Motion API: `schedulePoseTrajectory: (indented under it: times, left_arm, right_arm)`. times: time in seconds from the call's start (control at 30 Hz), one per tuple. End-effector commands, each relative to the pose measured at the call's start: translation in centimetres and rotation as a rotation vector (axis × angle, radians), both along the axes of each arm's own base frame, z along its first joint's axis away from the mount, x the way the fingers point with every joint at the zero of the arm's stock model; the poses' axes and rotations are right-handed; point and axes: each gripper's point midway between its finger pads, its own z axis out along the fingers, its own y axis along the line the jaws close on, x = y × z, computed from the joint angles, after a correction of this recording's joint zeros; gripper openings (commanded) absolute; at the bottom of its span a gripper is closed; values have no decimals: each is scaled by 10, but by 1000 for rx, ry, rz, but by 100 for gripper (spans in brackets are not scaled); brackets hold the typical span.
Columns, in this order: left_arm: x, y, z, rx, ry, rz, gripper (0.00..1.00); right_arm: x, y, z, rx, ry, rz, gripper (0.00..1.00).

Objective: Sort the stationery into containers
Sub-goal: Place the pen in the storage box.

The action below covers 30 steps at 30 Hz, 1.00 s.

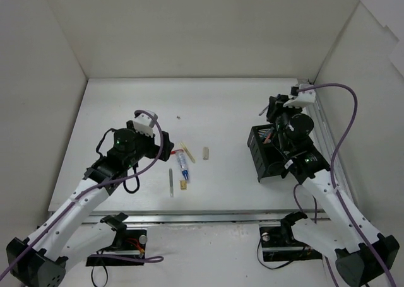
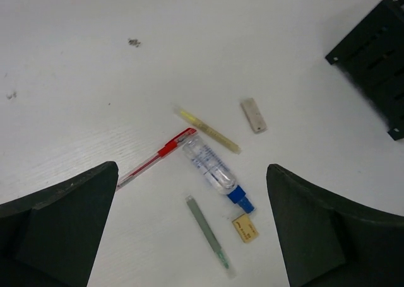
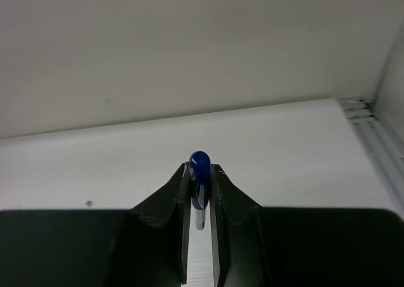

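Loose stationery lies mid-table: a yellow pen (image 2: pixel 208 130), a red pen (image 2: pixel 154 159), a clear tube with a blue cap (image 2: pixel 214 170), a grey pen (image 2: pixel 208 240) and two small eraser blocks (image 2: pixel 245 228) (image 2: pixel 254 115). My left gripper (image 2: pixel 192 173) hangs open above them, touching nothing; in the top view the left gripper (image 1: pixel 163 149) is just left of the pile (image 1: pixel 184 167). The right gripper (image 3: pixel 201 170) is shut on a blue-capped pen (image 3: pixel 200 164), sticking straight out between the fingers. In the top view the right gripper (image 1: pixel 273 134) hovers over the black mesh organiser (image 1: pixel 265 167).
White walls enclose the table on three sides. A metal rail (image 1: pixel 325 129) runs along the right wall beside the organiser. The organiser's corner (image 2: pixel 375 60) shows at the upper right of the left wrist view. Small dark specks (image 2: pixel 134 42) lie on the tabletop.
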Motion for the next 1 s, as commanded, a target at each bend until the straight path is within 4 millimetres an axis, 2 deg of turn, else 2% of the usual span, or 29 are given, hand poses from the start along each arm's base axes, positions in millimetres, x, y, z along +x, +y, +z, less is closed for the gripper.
schedulePoseTrajectory:
  times: [0.0,0.03,0.1,0.2,0.37,0.43,0.5,0.63,0.67,0.7,0.77,0.8,0.83,0.9,0.97]
  left_arm:
    - [19,19,-9,-33,69,128,100]
    - [20,19,-14,-39,91,122,100]
    - [22,12,-23,-53,137,79,100]
    - [26,9,-34,-54,193,58,100]
    - [28,4,-58,-34,302,38,100]
    - [28,3,-63,-28,328,41,100]
    - [27,1,-62,-36,328,27,100]
    - [24,0,-59,-49,306,14,100]
    - [24,0,-60,-50,308,18,100]
    - [23,1,-60,-51,309,21,100]
    - [21,2,-62,-48,312,22,100]
    - [21,3,-63,-44,311,27,100]
    - [21,5,-63,-38,310,32,100]
    - [22,8,-63,-30,310,53,100]
    - [22,10,-60,-31,297,58,100]
  right_arm:
    - [-15,-58,-8,-136,54,-234,0]
    - [-20,-61,-14,-155,86,-238,0]
    - [-32,-69,-13,-157,99,-256,0]
    - [-45,-72,-29,-157,163,-248,0]
    - [-65,-81,-82,-183,307,-268,0]
    - [-66,-75,-95,-172,328,-232,0]
    - [-67,-71,-115,-167,365,-214,1]
    - [-62,-65,-137,-166,397,-199,5]
    - [-61,-64,-141,-161,402,-194,7]
    - [-60,-60,-141,-151,398,-178,17]
    - [-61,-57,-140,-136,392,-161,30]
    - [-62,-55,-138,-130,387,-147,42]
    - [-63,-55,-137,-129,381,-142,48]
    - [-64,-51,-122,-117,342,-113,58]
    - [-64,-47,-104,-113,299,-83,64]
